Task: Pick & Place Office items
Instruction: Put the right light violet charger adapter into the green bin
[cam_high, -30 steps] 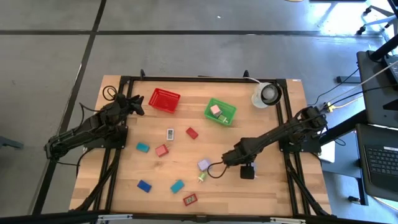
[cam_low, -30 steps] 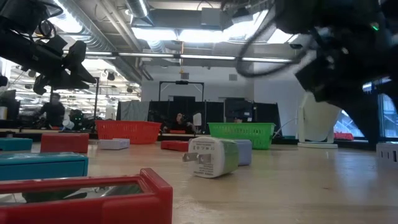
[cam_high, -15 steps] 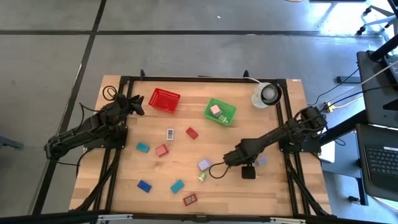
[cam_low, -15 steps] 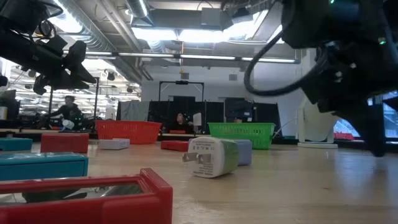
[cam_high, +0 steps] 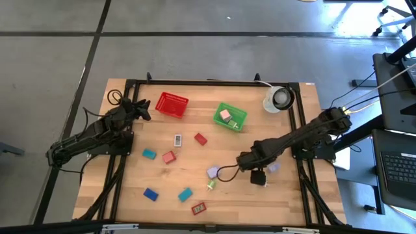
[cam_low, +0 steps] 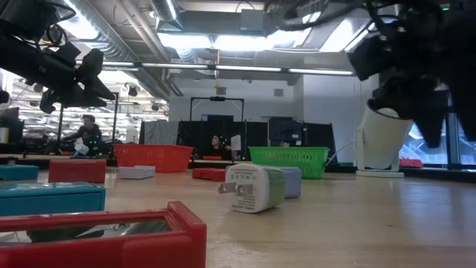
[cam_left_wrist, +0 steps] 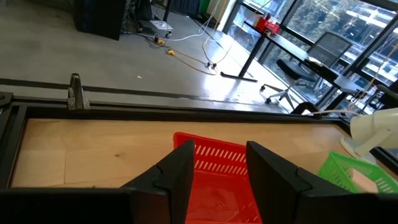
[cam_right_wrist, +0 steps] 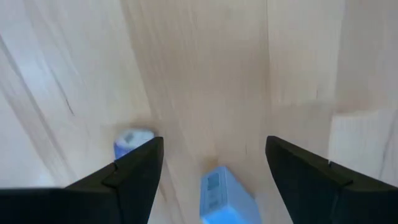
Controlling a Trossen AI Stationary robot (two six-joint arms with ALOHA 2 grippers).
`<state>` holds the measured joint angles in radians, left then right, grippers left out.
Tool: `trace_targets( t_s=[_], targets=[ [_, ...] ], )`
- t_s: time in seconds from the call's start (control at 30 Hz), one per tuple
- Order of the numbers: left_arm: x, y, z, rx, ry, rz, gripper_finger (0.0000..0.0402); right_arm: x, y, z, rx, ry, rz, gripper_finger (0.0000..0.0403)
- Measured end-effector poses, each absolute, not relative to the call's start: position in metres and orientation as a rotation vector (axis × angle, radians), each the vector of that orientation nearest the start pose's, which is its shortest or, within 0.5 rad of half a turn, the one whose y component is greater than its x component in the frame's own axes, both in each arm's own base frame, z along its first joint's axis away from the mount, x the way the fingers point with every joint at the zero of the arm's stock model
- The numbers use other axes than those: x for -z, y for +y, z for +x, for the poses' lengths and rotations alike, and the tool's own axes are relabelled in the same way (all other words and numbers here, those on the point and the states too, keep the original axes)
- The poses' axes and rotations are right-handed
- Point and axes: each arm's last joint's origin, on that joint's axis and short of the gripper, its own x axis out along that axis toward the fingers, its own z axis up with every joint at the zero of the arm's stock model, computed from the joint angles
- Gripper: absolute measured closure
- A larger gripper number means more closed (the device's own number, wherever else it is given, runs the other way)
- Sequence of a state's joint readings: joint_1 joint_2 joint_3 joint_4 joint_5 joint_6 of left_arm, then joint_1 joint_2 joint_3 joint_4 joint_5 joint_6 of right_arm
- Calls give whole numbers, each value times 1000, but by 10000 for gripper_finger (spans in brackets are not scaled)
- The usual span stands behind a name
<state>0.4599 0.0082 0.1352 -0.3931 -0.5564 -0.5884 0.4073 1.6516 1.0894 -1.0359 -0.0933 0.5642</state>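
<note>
Your right gripper hangs jaws apart near the table's right edge, over a lavender piece that looks free of the fingers, though blur hides the gap. Your left gripper waits partly open by the red basket at the far-left corner. Other office items lie mid-table.

A red mesh basket, a green mesh basket, and a seemingly lavender block on pale wood.

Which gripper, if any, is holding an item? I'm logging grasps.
Neither: the right gripper is open above a lavender piece; the left gripper is partly open, empty.
</note>
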Motion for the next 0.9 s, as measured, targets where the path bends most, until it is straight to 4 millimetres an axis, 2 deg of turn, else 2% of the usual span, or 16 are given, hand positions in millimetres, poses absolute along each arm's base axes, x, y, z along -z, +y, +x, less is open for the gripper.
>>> trace_targets(
  t_s=[0.2, 0.47, 0.67, 0.9],
  targets=[
    [-172, 49, 65, -1060, -28, -520, 260, -178, 114, 246, 123, 1664, 245, 111],
    [-172, 49, 65, -1061, -28, -520, 260, -171, 109, 235, 207, 1749, 249, 67],
    [-172, 49, 65, -1060, -28, -520, 260, -174, 107, 222, 75, 1875, 51, 67],
    [-172, 49, 65, -1060, -28, -520, 260, -174, 120, 216, -158, 1874, -117, 93]
  ],
)
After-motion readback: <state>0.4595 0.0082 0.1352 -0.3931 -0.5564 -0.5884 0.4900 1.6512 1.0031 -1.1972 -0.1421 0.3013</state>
